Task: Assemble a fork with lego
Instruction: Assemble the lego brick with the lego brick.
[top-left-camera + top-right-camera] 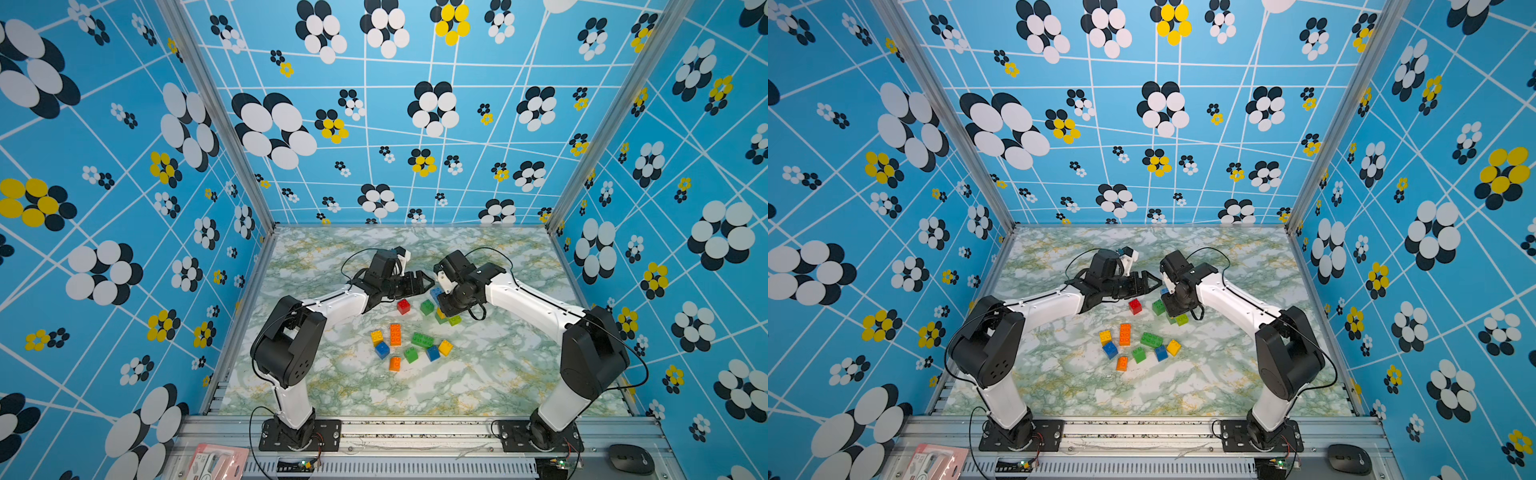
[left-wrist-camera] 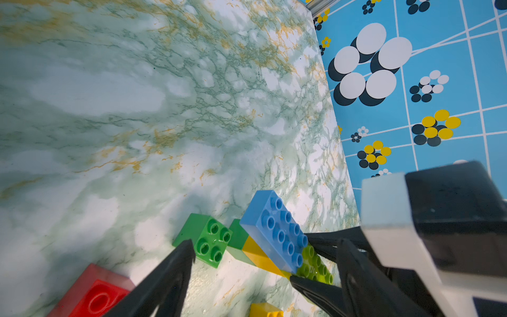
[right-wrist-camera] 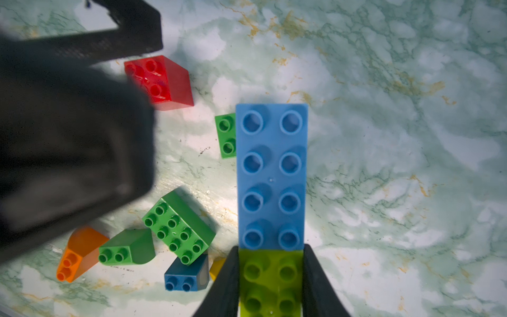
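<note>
Both arms (image 1: pixel 291 399) have white links (image 1: pixel 332 301), bulky black joints (image 1: pixel 291 349), looping black cables (image 1: pixel 486 248), tapered black jaws.

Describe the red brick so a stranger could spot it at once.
On the marble tabletop, find the left gripper, jaws open, near the middle. Close beside it sits a square four-stud red brick. It is the only red piece; the neighbouring green square brick shares only its shape.

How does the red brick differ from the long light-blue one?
The red brick is square with four studs; the light-blue brick is oblong with eight. Red lies loose on the table; light-blue sits on a yellow brick, beside the lime brick the right pincer clamps. Both face studs up.
</note>
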Controlling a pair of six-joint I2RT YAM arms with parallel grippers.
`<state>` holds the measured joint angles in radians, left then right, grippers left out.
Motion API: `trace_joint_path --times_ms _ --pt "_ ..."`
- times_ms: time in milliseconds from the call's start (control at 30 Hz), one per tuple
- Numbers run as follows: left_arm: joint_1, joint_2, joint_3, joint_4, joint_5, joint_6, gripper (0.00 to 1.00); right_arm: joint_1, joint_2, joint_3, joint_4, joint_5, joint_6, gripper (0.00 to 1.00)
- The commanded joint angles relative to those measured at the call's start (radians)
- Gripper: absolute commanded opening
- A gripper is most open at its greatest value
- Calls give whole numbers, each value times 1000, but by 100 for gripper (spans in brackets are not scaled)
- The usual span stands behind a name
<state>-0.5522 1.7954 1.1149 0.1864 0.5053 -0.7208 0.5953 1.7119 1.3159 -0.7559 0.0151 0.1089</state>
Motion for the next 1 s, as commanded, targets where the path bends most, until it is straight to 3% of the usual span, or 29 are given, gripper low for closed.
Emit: trace_joint_path --times_ms 0,400,533,633,733,967 --pt "-4 -5 -3 -7 2 20 84 1 53 -8 -89 -11 -22 0" --pt "-3 -19 -18 -5 -4 20 84 1 52 -33 -74 -17 -17 0" --pt "-3 -20 -17 -7 -3 20 85 -2 27 -13 -66 -24 -8 43" --pt "-3 -22 -16 -8 -4 20 84 -5 9 3 -61 -24 0 60" --pt "-1 -28 -17 -9 -5 21 85 -7 -14 9 -48 -29 9 70" --pt "2 -68 -29 -30 -28 24 85 -11 -108 -34 4 19 31 71"
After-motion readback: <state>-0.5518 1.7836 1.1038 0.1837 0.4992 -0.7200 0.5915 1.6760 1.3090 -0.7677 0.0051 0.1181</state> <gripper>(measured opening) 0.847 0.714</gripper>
